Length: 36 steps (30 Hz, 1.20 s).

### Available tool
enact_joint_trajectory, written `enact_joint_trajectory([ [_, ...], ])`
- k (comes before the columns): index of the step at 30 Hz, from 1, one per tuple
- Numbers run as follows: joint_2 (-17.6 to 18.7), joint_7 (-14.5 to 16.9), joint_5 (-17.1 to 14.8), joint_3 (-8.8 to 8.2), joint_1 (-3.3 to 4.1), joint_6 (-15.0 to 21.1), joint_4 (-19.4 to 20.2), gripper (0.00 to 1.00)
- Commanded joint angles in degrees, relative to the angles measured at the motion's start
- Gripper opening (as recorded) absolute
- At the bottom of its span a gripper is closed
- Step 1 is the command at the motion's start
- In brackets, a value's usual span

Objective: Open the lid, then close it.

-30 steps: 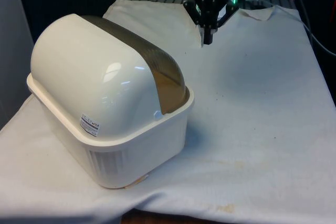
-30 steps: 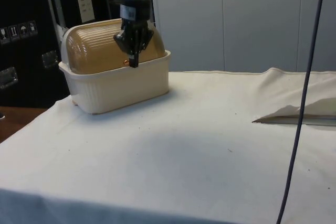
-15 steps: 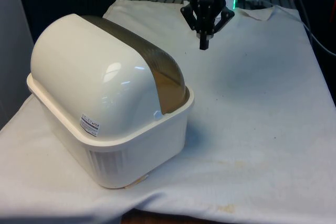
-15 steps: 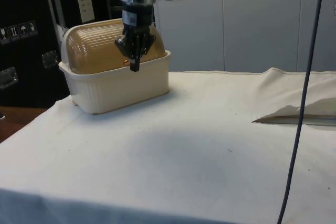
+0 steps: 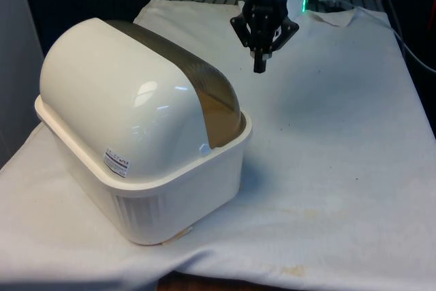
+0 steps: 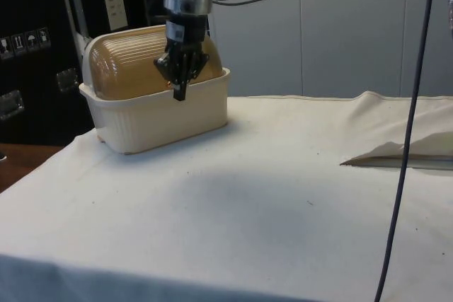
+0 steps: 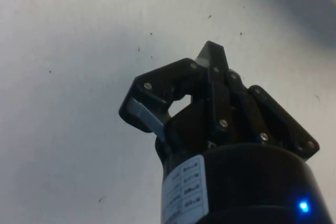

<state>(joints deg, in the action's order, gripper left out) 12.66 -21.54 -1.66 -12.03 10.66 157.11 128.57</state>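
A cream bread box (image 5: 143,148) stands at the front view's left, its brown ribbed roll lid (image 5: 204,90) down over the opening. From the side, the bread box (image 6: 152,97) shows its brown lid (image 6: 131,65) closed. My black gripper (image 5: 259,67) hangs shut above the cloth, off the box toward the front view's right and farther back, touching nothing. In the side view the gripper (image 6: 179,95) overlaps the box's near face. The wrist view has the gripper (image 7: 211,51) pressed together over bare white cloth.
A white cloth (image 5: 327,134) covers the table, with a raised fold (image 6: 396,153) at the side view's right. A dark cable (image 6: 407,132) hangs down in the side view's right foreground.
My gripper has come lower and shifted slightly toward the front view's left, nearer the bread box. It stayed shut. The box and lid have not moved.
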Motion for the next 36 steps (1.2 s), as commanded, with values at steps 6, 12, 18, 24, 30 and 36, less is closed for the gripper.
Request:
enact_joint_trajectory([
  [6,0.69,-1.89,1.32,-1.03,0.40,2.58,0.29,0.00],
  [12,0.52,-3.38,1.78,-1.43,0.57,3.04,0.74,0.00],
  [18,0.46,-4.24,2.12,-1.72,0.63,3.95,1.49,0.00],
  [24,0.74,-5.10,2.58,-2.06,0.69,5.90,2.35,0.00],
  [30,0.57,-6.99,4.58,-2.46,0.69,7.39,3.09,0.00],
  [36,0.29,-8.94,6.93,-3.09,0.69,8.08,3.50,0.00],
])
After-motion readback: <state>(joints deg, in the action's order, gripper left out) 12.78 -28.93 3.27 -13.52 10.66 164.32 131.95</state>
